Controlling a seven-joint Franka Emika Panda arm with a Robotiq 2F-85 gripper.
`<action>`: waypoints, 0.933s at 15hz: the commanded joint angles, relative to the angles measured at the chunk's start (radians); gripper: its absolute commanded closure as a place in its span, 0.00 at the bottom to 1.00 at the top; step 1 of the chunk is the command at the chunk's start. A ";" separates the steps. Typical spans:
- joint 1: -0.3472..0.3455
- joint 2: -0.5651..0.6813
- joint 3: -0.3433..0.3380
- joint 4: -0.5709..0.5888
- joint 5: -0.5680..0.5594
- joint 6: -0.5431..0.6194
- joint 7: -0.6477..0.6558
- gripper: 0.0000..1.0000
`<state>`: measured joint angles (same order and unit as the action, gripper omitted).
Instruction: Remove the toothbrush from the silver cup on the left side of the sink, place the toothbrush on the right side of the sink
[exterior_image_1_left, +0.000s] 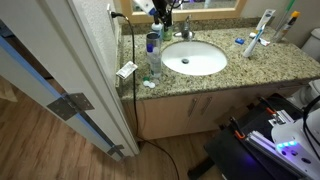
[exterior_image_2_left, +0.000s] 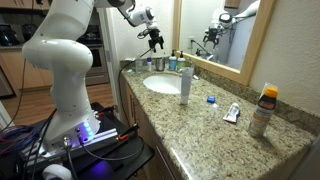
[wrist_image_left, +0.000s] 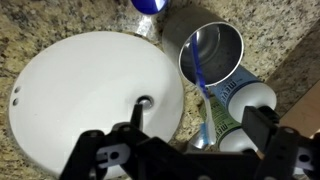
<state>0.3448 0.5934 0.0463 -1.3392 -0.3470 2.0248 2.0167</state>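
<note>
Nothing done yet
The tool (wrist_image_left: 180, 132) hangs wide open and empty over the silver cup (wrist_image_left: 222, 52); the toothbrush (wrist_image_left: 201, 72) is inside, both steps remain.

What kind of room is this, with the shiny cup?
Most likely a bathroom. There is a white sink set in a speckled counter, a big mirror above the counter, and a toothbrush standing in a silver cup beside the basin.
</note>
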 joint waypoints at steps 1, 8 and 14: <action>0.012 0.065 -0.028 0.070 0.012 0.007 -0.003 0.00; 0.019 0.148 -0.056 0.151 0.014 -0.024 -0.001 0.00; 0.021 0.190 -0.069 0.198 0.023 -0.050 -0.010 0.00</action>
<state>0.3508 0.7493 -0.0044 -1.1985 -0.3451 2.0161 2.0166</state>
